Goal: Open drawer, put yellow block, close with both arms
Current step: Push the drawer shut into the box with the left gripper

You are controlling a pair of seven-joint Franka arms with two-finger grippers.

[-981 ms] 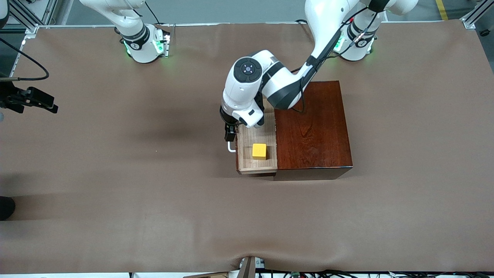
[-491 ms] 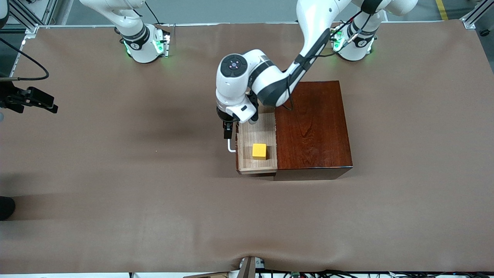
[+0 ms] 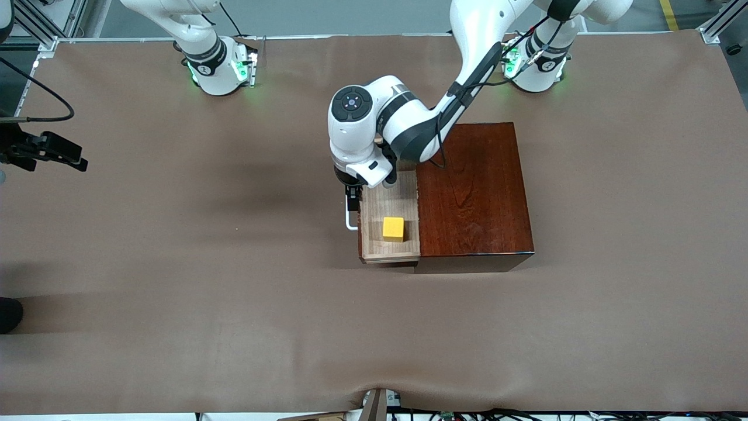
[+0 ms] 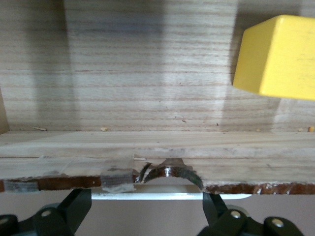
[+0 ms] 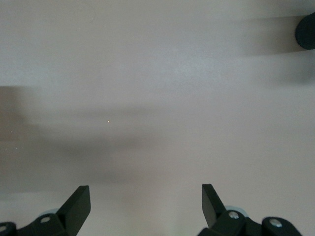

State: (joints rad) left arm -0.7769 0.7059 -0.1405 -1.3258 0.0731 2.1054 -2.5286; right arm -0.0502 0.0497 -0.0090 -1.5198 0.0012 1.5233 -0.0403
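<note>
RISK: closing push may skew the drawer (image 3: 388,252) in the wooden box (image 3: 473,193), as the grip looks toward the handle's (image 3: 349,222) 12 o'clock end | right gripper (image 5: 146,196): wide, empty, waiting over bare table | left gripper (image 4: 143,194): wide, spread along handle, unclamped | yellow block (image 3: 392,228): in open drawer, 5 o'clock of left gripper

left arm (image 3: 409,126) over drawer (image 3: 374,204), table (image 3: 175,263) open

Block (image 3: 393,228) in the drawer (image 3: 374,207), seemingly set back from its front.
</note>
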